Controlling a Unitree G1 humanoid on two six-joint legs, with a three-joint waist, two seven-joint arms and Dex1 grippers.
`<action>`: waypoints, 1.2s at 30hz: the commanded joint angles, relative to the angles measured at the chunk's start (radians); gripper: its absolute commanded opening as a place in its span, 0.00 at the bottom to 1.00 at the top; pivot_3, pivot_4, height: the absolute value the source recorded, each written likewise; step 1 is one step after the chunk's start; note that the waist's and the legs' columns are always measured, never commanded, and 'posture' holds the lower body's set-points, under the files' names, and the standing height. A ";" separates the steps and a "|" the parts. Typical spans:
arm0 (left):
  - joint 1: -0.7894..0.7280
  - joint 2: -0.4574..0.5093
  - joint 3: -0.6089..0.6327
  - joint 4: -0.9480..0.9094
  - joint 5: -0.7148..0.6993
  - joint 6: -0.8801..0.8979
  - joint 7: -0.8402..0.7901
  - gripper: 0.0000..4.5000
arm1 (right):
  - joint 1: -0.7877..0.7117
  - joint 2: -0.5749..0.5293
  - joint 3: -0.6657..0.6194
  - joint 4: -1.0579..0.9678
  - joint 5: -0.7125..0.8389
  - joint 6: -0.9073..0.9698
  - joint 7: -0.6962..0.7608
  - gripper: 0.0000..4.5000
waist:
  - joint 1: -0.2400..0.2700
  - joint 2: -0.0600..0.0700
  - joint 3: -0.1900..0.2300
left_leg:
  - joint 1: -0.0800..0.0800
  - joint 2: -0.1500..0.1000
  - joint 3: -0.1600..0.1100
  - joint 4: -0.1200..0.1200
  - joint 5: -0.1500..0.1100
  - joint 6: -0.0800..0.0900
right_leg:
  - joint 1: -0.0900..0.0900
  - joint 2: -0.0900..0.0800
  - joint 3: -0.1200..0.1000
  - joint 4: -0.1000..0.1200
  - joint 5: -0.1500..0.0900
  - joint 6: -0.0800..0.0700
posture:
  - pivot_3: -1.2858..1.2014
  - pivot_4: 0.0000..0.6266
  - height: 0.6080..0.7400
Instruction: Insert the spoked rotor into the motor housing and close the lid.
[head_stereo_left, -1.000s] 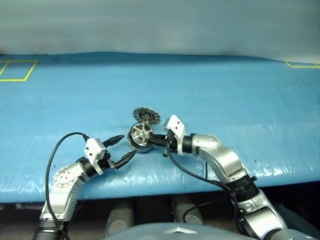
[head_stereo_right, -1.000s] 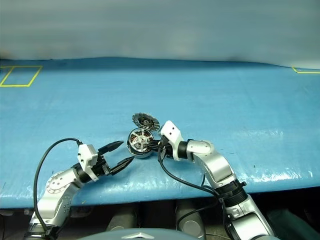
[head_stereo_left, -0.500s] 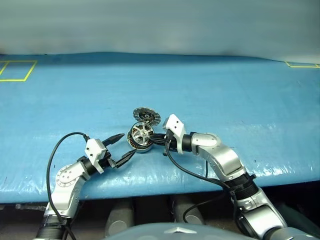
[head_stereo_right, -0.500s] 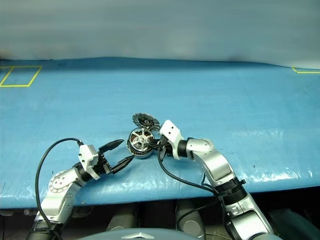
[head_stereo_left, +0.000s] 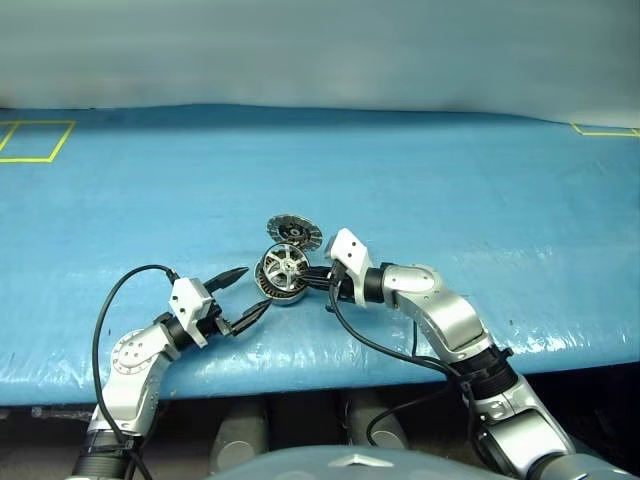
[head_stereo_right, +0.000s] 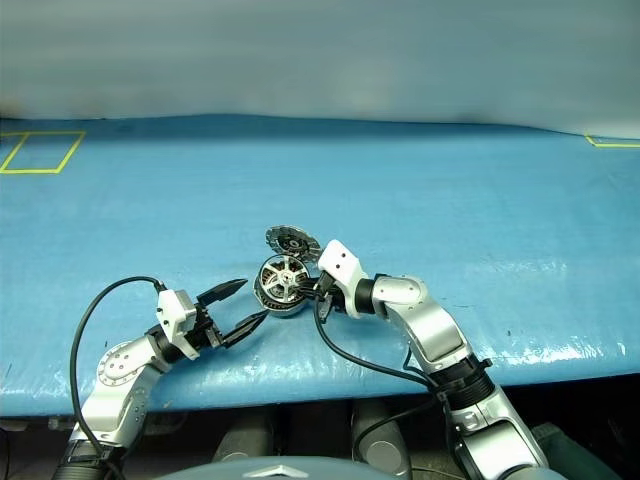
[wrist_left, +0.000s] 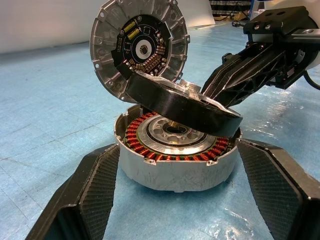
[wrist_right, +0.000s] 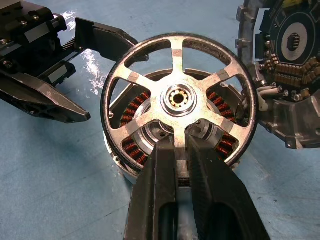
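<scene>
My right gripper (wrist_right: 186, 140) is shut on a spoke of the spoked rotor (wrist_right: 177, 97), a black-rimmed wheel with silver spokes. It holds the rotor tilted just above the motor housing (wrist_left: 175, 170), whose copper windings show underneath. The housing stands on the blue table near the front edge (head_stereo_left: 280, 293). Behind it the lid (head_stereo_left: 293, 232) stands on edge, its ribbed face with a circuit ring turned this way (wrist_left: 140, 45). My left gripper (head_stereo_left: 255, 290) is open just left of the housing, and its black fingers (wrist_left: 90, 195) flank the housing's base without touching it.
A blue sheet covers the table (head_stereo_left: 450, 180), and its front edge (head_stereo_left: 330, 365) runs right under both arms. Yellow tape marks lie at the far left (head_stereo_left: 35, 140) and far right (head_stereo_left: 605, 130). A black cable (head_stereo_left: 110, 310) loops off the left wrist.
</scene>
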 joint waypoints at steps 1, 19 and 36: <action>-0.002 0.003 0.008 -0.013 0.003 -0.016 0.004 0.91 | -0.009 0.006 -0.008 -0.021 -0.007 -0.020 -0.017 0.31 | 0.000 0.000 0.000 | 0.000 0.000 0.000 0.000 0.000 0.000 | 0.000 0.000 0.000 0.000 0.000 0.000 | 0.52 0.24 1.00; 0.034 0.005 0.027 -0.051 -0.034 -0.003 0.013 0.91 | 0.093 -0.047 -0.100 -0.178 0.074 0.050 -0.061 0.34 | -0.002 0.000 0.000 | 0.000 0.000 0.000 0.000 0.000 0.000 | 0.000 0.000 0.000 0.000 0.000 0.000 | 0.52 0.24 1.00; 0.047 0.012 0.033 -0.061 -0.033 0.006 0.024 0.91 | 0.004 0.098 0.031 -0.044 0.038 0.001 -0.073 0.01 | 0.000 0.000 0.000 | 0.000 0.000 0.000 0.000 0.000 0.000 | 0.000 0.000 0.000 0.000 0.000 0.000 | 0.52 0.24 1.00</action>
